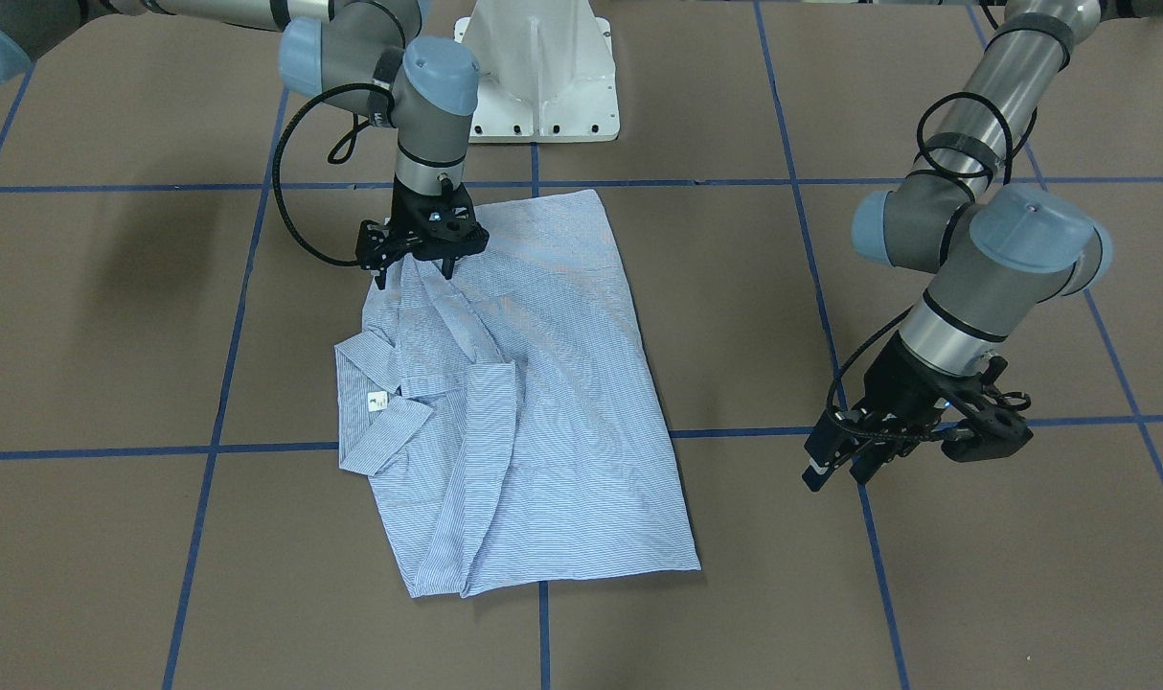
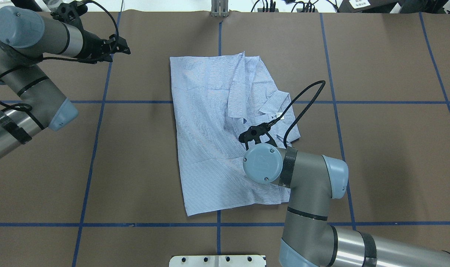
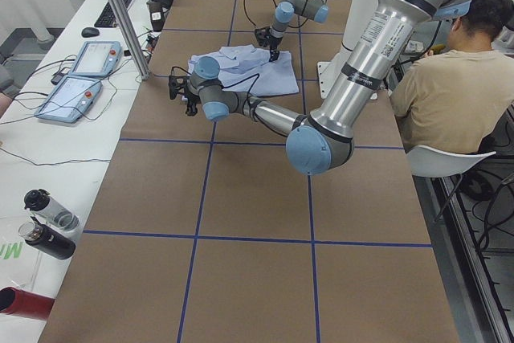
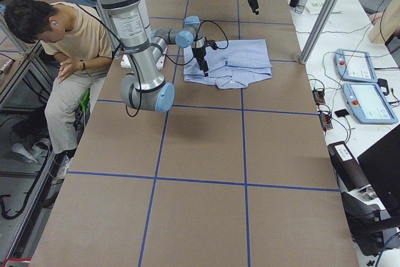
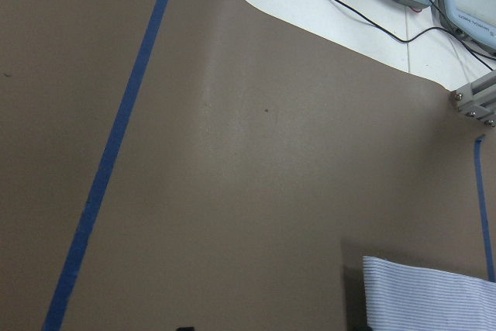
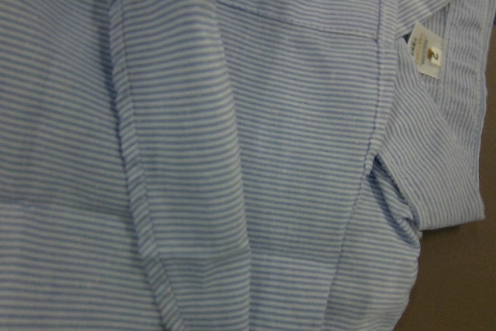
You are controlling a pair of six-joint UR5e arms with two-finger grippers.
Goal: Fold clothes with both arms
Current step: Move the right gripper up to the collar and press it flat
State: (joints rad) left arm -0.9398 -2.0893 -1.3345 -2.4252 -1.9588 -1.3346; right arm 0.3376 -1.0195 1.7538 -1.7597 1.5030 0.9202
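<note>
- The shirt (image 1: 562,383) lies flat at mid-surface (image 1: 974,594), its sides turned in to a rough rectangle. The collar (image 1: 380,422) and white neck label (image 1: 377,401) face up at one long edge.
- The right gripper (image 1: 416,275) stands upright at the shirt's collar-side corner. Its fingers are spread, tips at the cloth, grasping nothing. It is judged poised to pinch the next fold.
- The left gripper (image 1: 845,471) hangs well apart from the shirt's plain long edge, released and empty. It is judged to be keeping clear.
- The fabric is thin, finely striped, limp and softly creased. It will likely slide on the smooth brown paper.

One shirt (image 1: 562,383), two arms (image 2: 310,174), two pendants (image 3: 96,58), one seated person (image 3: 450,94).
</note>
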